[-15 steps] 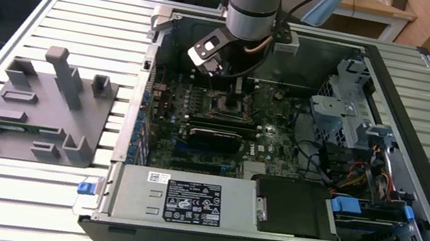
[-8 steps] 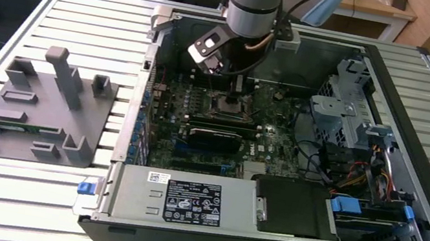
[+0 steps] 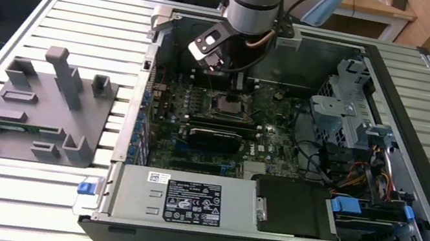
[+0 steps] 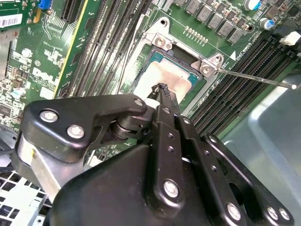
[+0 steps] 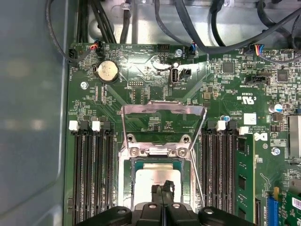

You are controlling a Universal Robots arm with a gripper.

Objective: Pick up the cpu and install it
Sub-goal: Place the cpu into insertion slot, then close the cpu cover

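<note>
End effector (image 5: 162, 189) hangs pinched closed, gripping nothing, tips on the cpu (image 5: 149, 181), seemingly seating it in the socket (image 5: 124, 188), 3 o'clock from the grey tray (image 3: 33, 110); load plate (image 5: 162, 107) raised for access

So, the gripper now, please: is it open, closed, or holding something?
Gripper: closed, fingertips together with nothing between them, poised over the cpu that lies in the socket.

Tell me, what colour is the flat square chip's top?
Dull silver-grey; the flat square metal-topped chip shows best in the first wrist view.
</note>
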